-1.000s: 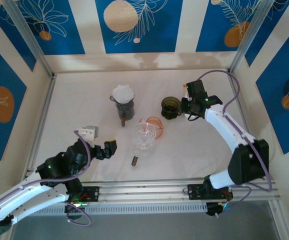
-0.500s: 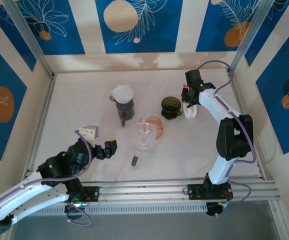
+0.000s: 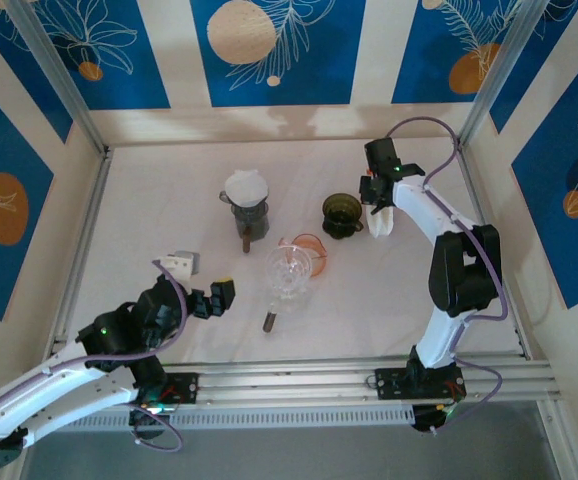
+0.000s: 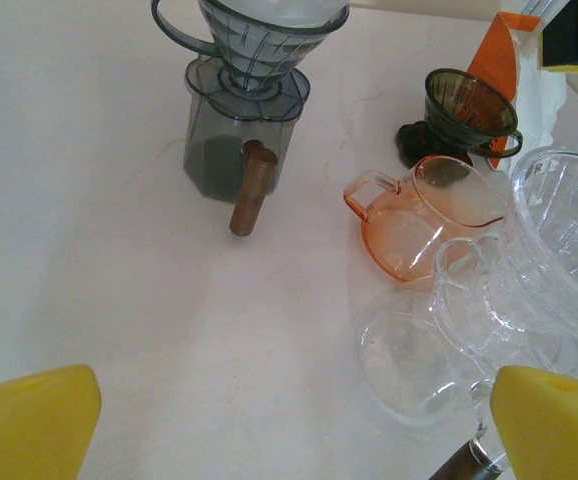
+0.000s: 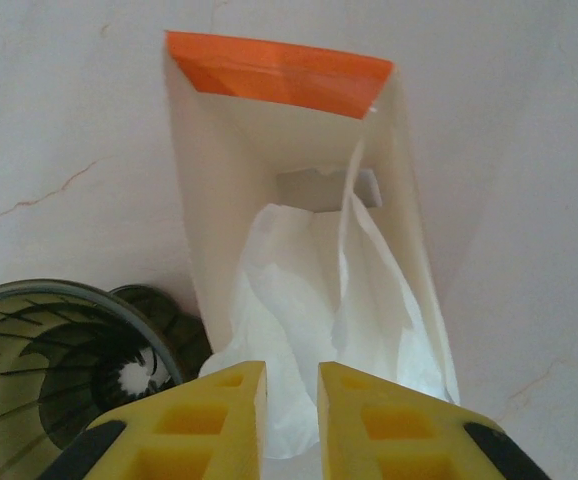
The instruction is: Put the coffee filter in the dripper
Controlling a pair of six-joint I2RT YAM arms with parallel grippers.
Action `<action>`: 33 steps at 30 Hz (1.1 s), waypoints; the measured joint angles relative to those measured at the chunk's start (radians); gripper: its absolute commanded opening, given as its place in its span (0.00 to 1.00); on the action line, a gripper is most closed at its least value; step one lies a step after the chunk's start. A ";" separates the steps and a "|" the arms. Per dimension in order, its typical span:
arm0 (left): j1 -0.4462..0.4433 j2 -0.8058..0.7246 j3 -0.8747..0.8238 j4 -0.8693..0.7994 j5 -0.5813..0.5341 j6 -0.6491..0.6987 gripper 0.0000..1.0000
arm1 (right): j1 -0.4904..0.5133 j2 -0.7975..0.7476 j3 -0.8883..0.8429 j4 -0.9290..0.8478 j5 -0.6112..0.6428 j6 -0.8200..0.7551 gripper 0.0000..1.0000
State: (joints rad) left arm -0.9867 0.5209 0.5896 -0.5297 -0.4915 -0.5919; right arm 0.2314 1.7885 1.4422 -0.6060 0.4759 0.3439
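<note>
1. Jaws on the right wrist view: the right gripper point(image 5: 292, 420) is nearly clenched. Its yellow fingers are still apart over the lower edge of a white coffee filter point(image 5: 289, 290). The filter spills from the filter bag point(image 5: 269, 120) just right of the green dripper point(image 5: 39, 350). To do this step well, grip the filter, then draw back slowly along the bag's mouth so that one sheet slides free. The paper is thin and crumpled, so a jerk could tear it or drag the light bag along. I cannot tell whether one sheet or several will be caught.

2. Top external view: the bag stands just right of the green dripper, with the right gripper over it.
   - The green dripper looks empty and is the likely target. The carry to it is short, with nothing between.
   - The filter should be lifted clear of the rim before it is lowered in.
   - Well left of the green dripper, a grey dripper point(image 3: 247, 200) already carries a white filter.
   - On the near-left side of the green dripper sit an orange glass pitcher point(image 3: 307, 248) and a clear glass dripper point(image 3: 289, 272), both off the likely path.
   - The left gripper point(image 3: 210, 300) waits far to the near-left, well apart from the green dripper.

3. Left wrist view: the left jaws are released wide, with bare table between them.
   - The green dripper shows far off on the right.
   - The pitcher and the clear dripper lie in front of it.
   - The grey dripper is to its left, on a server with a brown handle.
</note>
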 measured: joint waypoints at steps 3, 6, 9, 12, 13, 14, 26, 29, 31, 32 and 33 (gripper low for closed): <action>0.000 0.000 0.000 0.011 0.000 0.000 1.00 | 0.007 0.003 0.016 0.000 0.005 -0.016 0.22; 0.000 0.004 0.000 0.017 0.000 0.000 1.00 | 0.010 0.011 0.042 0.002 0.011 -0.027 0.23; 0.000 0.011 0.000 0.017 0.000 0.000 1.00 | 0.010 0.029 0.060 0.008 0.013 -0.033 0.24; 0.000 0.012 0.000 0.017 0.000 0.000 1.00 | 0.006 0.053 0.068 0.007 0.014 -0.037 0.25; 0.000 0.012 0.000 0.017 -0.001 0.000 1.00 | 0.006 0.063 0.072 0.006 0.014 -0.039 0.25; 0.000 0.013 0.000 0.017 0.000 0.000 1.00 | 0.005 0.071 0.075 0.006 0.015 -0.040 0.25; 0.000 0.020 0.000 0.020 -0.001 0.000 1.00 | -0.005 0.081 0.083 -0.010 0.015 -0.041 0.25; 0.000 0.022 0.000 0.020 -0.001 0.000 1.00 | -0.003 0.081 0.083 -0.007 0.015 -0.048 0.25; 0.000 0.022 0.000 0.021 -0.001 0.000 1.00 | -0.002 0.080 0.083 -0.006 0.015 -0.053 0.25; 0.000 0.022 0.000 0.021 -0.001 0.000 1.00 | 0.001 0.080 0.083 -0.007 0.015 -0.055 0.25; 0.000 0.022 0.000 0.021 0.000 0.000 1.00 | 0.002 0.080 0.083 -0.006 0.015 -0.056 0.25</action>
State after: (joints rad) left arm -0.9867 0.5430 0.5896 -0.5091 -0.4919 -0.5919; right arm 0.2329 1.8683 1.5253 -0.6125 0.4911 0.2882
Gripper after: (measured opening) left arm 0.998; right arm 0.250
